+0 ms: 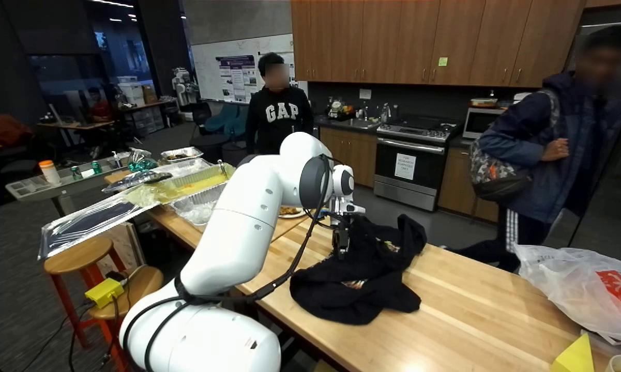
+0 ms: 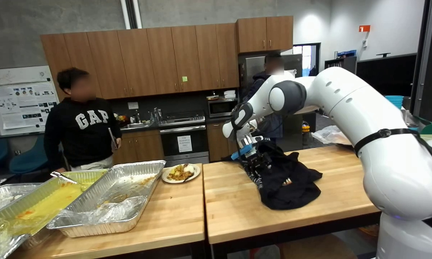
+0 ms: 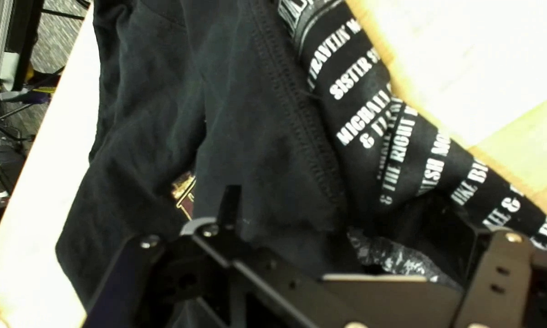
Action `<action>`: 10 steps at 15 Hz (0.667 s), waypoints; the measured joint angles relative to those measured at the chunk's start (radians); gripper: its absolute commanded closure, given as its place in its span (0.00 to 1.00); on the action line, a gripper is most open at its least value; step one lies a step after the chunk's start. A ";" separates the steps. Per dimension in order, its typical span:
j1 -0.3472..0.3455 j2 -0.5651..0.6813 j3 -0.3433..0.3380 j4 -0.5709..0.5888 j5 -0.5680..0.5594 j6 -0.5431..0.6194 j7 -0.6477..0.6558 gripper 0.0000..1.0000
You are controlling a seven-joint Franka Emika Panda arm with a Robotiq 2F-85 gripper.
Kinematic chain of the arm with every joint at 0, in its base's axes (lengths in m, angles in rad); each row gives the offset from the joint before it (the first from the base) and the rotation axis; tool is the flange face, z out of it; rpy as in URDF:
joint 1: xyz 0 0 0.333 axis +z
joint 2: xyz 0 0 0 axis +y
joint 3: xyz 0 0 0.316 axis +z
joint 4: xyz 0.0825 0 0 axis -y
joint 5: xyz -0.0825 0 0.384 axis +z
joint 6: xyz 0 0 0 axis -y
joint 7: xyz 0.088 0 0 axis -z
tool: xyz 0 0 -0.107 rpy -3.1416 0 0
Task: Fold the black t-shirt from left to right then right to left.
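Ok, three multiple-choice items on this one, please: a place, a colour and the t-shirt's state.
1. Where is the plate of food?
A) On the stove
B) On a wooden tabletop beside a foil tray
C) On a stool

2. What colour is the lettering on the black t-shirt?
A) Green
B) Blue
C) White

3. How does the black t-shirt lie?
A) Bunched, with folds
B) Spread flat
C) Folded into a square

1 B, an exterior view shows plate and tray side by side; 2 C, the wrist view shows white words on black cloth; 3 A, both exterior views show it heaped and creased.
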 measured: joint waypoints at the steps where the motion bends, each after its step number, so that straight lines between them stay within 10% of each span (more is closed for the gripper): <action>1: -0.004 0.001 0.011 0.005 0.031 0.001 -0.031 0.00; 10: -0.003 -0.011 0.117 0.042 0.261 0.023 -0.344 0.00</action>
